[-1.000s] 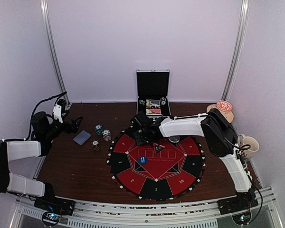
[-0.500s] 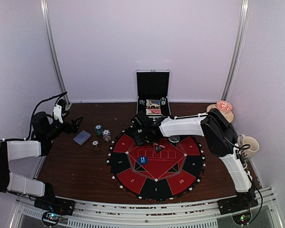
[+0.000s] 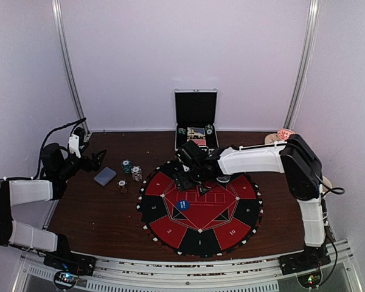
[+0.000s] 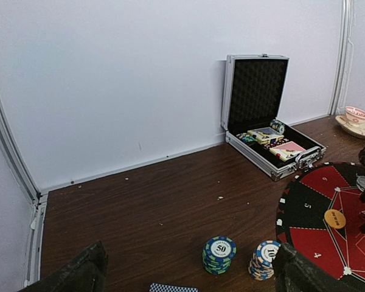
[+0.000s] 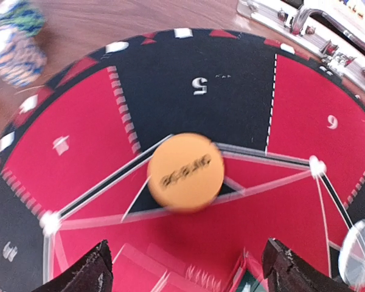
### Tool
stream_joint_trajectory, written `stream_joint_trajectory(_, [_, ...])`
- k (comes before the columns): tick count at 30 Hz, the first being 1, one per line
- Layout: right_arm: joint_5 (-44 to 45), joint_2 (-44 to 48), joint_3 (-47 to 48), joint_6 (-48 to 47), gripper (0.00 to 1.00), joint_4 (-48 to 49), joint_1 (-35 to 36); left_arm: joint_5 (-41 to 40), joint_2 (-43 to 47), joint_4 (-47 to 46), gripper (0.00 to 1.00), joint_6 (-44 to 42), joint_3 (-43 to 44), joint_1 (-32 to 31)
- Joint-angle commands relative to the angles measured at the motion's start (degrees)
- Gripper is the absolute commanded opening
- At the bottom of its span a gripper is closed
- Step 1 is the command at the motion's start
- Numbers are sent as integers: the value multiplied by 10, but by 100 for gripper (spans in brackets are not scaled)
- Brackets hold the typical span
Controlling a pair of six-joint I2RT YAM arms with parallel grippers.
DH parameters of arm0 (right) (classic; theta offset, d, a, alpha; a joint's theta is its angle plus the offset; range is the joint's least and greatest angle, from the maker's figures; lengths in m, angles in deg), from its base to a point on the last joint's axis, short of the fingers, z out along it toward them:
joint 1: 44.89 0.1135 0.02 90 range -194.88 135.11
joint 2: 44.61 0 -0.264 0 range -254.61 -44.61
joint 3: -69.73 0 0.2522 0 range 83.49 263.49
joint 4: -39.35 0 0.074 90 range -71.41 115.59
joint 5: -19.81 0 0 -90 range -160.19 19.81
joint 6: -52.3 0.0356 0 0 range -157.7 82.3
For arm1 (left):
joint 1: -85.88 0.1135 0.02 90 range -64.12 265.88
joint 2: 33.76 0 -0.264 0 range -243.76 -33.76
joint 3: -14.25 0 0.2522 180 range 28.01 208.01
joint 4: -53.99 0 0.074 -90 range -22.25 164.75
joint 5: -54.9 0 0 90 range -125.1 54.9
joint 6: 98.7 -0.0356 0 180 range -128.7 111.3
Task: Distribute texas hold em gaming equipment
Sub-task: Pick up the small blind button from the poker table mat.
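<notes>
Flat round orange marker disc [image 5: 185, 172] lies on the red-and-black round mat [image 5: 201, 91], just beyond the right hand [image 5: 187, 248], which is spread wide and empty

Widened right tool [image 5: 188, 264] jaws over orange marker disc [image 5: 185, 172]. Shifted tool slightly rightward above red-black mat [image 3: 201, 225]. Swung right arm's elbow [image 3: 301, 161] outward, toward right edge of table [image 3: 91, 213].

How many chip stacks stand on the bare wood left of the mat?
3: a teal-edged stack farthest back, a white-edged stack right of it by the mat, a smaller third stack frontmost. Chips in the open case are not counted.
</notes>
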Motion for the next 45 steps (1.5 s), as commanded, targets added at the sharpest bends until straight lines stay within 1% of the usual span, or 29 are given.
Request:
stream_joint_trajectory(1, [-20,68,-62,-34,87,-3,34,1,-1,-28,98,-7,8,3])
stream_joint_trajectory(4, [-29,76,-98,-42,87,2,53,1,-2,-27,98,-6,8,3])
stream_joint_trajectory(8, [-36,66,-118,-48,88,11,75,-3,0,-26,98,-7,7,3])
stream_joint_trajectory(14, [-38,35,-108,-45,88,15,86,-3,-3,-27,98,-6,8,3])
stream_joint_trajectory(20, [-39,11,-102,-34,86,17,83,-1,-7,-28,98,-6,9,3])
stream_joint_trajectory(28, [-48,9,-111,-19,76,13,80,-1,-4,-28,98,-7,8,3])
stream_joint_trajectory(32, [-48,26,-126,-12,68,12,80,-2,-4,-28,98,-8,8,3])
stream_joint_trajectory(42, [-26,49,-153,-5,52,12,80,-3,-6,-27,98,-7,9,3])
stream_joint_trajectory(45, [-18,57,-156,-4,50,16,80,-4,-6,-26,98,-6,10,3])
